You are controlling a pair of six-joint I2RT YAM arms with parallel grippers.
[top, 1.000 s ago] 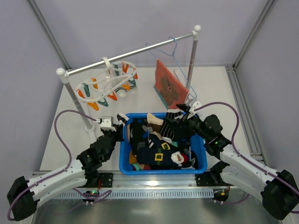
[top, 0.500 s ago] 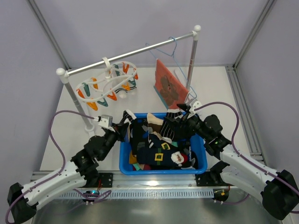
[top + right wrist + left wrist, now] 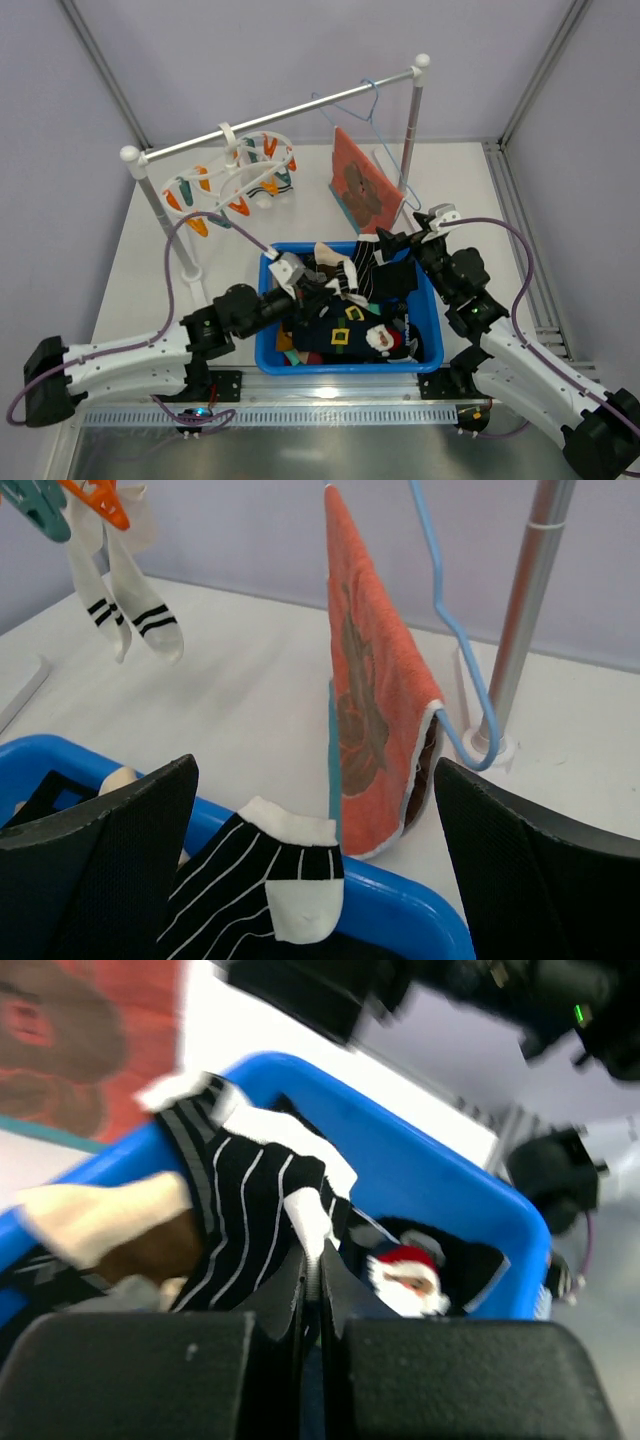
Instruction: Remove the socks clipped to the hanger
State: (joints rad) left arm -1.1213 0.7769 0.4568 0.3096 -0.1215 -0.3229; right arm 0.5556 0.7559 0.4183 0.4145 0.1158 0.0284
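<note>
The rail (image 3: 320, 102) spans the back of my view, with the hanger (image 3: 243, 158) hooked on its left part. The blue basket (image 3: 345, 367) of clothes sits between my arms. White socks (image 3: 130, 605) are clipped under the hanger's pegs. My left gripper (image 3: 290, 270) is raised over the basket, fingers pressed together. My right gripper (image 3: 398, 240) hovers at the basket's far rim, fingers spread wide.

We see pale lilac walls (image 3: 300, 60) on three sides, grey metal struts (image 3: 100, 62) running down corners; white table (image 3: 455, 185) beneath, slotted aluminium rail (image 3: 330, 413) along near edge, brushed steel surface (image 3: 330, 455) below; we note soft even light, faint shadows
</note>
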